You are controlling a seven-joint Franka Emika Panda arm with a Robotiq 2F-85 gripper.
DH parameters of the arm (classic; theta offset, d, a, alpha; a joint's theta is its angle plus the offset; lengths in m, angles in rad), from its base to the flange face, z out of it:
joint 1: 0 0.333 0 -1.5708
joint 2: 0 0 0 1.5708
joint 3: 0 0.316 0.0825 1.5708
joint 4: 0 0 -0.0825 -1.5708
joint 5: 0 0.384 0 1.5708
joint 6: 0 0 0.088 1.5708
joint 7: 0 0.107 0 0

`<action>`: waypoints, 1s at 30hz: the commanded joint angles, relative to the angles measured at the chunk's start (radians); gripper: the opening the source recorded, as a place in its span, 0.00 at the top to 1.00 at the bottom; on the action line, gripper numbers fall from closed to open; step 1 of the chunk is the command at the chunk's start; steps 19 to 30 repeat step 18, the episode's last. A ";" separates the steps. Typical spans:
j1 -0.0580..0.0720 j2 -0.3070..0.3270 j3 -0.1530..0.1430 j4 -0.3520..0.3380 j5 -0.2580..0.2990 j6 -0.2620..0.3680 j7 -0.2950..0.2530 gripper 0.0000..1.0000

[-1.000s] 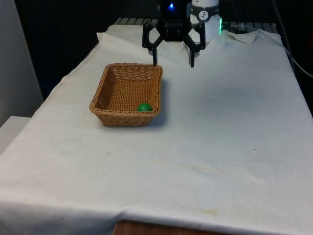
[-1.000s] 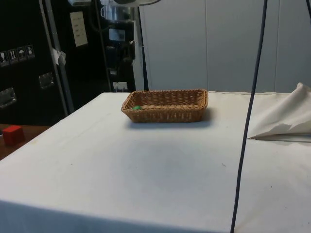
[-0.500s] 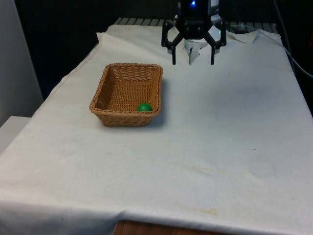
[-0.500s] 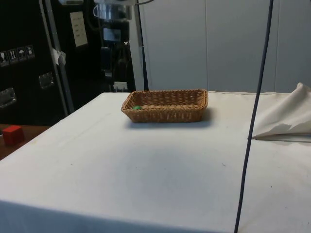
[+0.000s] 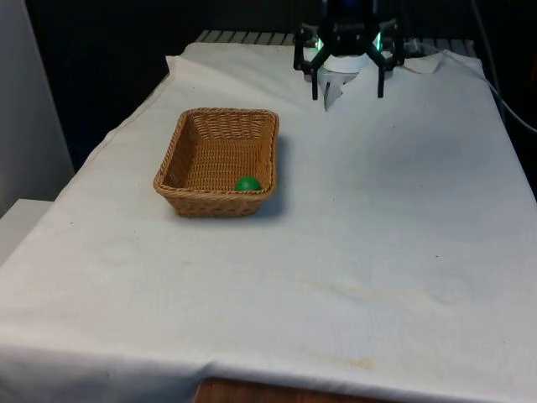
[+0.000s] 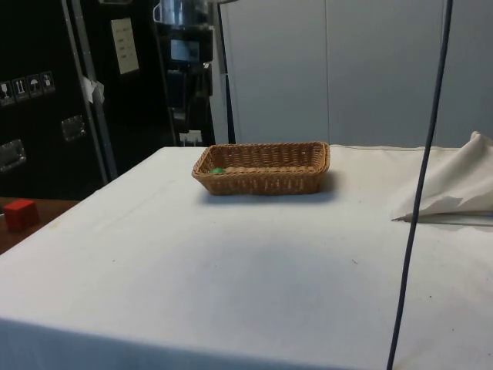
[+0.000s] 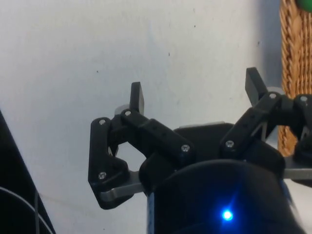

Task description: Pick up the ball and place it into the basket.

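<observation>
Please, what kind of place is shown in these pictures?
Probably a robotics lab: a table under a white cloth, a robot pincer open above it, dark cabinets behind, and a wicker basket holding a green ball.

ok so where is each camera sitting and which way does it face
Front view: looks along the table; the basket holds the green ball, and the open gripper hangs at the far end.
Side view: from the table's side towards dark cabinets, with the basket across the white cloth.
Wrist view: looks down past the fingers onto cloth, with the basket's rim at one edge.
All three share the basket.
</observation>
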 commanded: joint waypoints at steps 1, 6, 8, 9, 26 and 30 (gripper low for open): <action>0.000 -0.007 0.001 -0.007 -0.001 0.000 0.000 0.00; 0.006 -0.059 0.005 -0.058 -0.029 0.004 0.022 0.00; 0.005 -0.073 0.010 -0.073 -0.034 0.006 0.026 0.00; 0.004 -0.085 0.015 -0.085 -0.036 0.007 0.028 0.00; 0.001 -0.104 0.030 -0.106 -0.029 0.006 0.015 0.00; 0.001 -0.104 0.030 -0.106 -0.029 0.006 0.015 0.00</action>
